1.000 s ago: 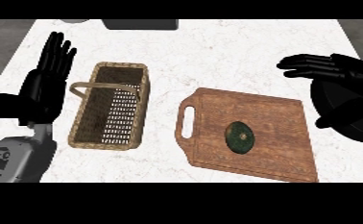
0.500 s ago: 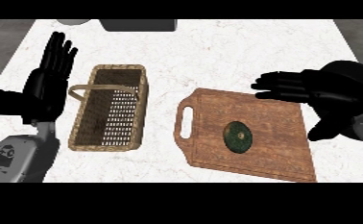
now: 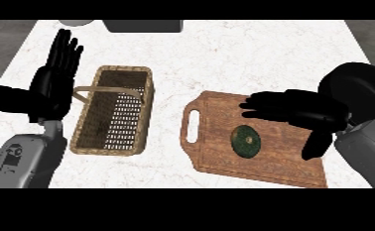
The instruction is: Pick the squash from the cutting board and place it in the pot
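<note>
Hovering right hand (image 3: 296, 111) stayed open, empty, above squash (image 3: 247, 141) just below its fingers — your pre-grasp; left hand (image 3: 55, 79) rested open.

— On the bench (image 3: 219, 56), left of middle: a basket (image 3: 113, 110), long side running near to far, handle (image 3: 106, 90) across its far half.
— And right of it?
— A cutting board (image 3: 253, 138), apart from the basket, handle slot (image 3: 193, 126) at the left end. On the board, near its middle: the squash (image 3: 247, 141).
— Over the board?
— Right hand (image 3: 296, 110), above the board's far right part, just beyond the squash, fingers (image 3: 256, 103) pointing left.
— Far left?
— Left hand (image 3: 55, 79), left of the basket, fingers up. At the bench's far edge: a container (image 3: 143, 25), cut off.
</note>
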{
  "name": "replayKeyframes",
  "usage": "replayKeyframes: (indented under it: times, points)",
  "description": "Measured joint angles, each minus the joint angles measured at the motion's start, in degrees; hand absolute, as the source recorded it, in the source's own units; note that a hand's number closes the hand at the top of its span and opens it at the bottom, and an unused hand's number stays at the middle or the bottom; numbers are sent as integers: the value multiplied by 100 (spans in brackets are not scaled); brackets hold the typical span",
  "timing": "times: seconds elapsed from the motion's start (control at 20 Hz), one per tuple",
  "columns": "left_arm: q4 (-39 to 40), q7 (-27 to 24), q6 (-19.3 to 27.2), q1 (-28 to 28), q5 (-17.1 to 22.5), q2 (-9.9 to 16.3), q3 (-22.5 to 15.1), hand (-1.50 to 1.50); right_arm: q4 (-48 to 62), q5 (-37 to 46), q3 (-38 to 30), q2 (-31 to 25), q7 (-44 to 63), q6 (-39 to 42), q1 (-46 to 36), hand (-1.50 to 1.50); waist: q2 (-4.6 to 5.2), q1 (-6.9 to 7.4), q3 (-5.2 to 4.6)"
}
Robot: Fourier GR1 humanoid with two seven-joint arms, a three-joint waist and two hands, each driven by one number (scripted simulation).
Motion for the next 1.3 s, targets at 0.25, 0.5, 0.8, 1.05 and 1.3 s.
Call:
replayKeyframes:
  times: [0.25,0.5,0.8,1.05,1.3]
  points:
    - [-64,46,-130,60,-79,-87,129,0,168,452,-137,386,-191,-78,120,-150,5,8,-5]
    - [-112,118,-363,145,-55,-59,336,0,-81,717,-300,554,-310,-171,449,-150,6,-2,-8]
    - [-134,188,-342,107,-253,-261,364,0,-118,1308,-415,971,-45,-175,583,-150,6,-4,-10]
    - [-235,85,-427,229,-353,-342,457,0,202,1787,-443,1374,-3,-269,620,-150,0,9,3]
    - [-218,62,-604,294,-364,-410,544,0,597,2183,-469,1771,-159,-432,556,-150,8,10,-6]
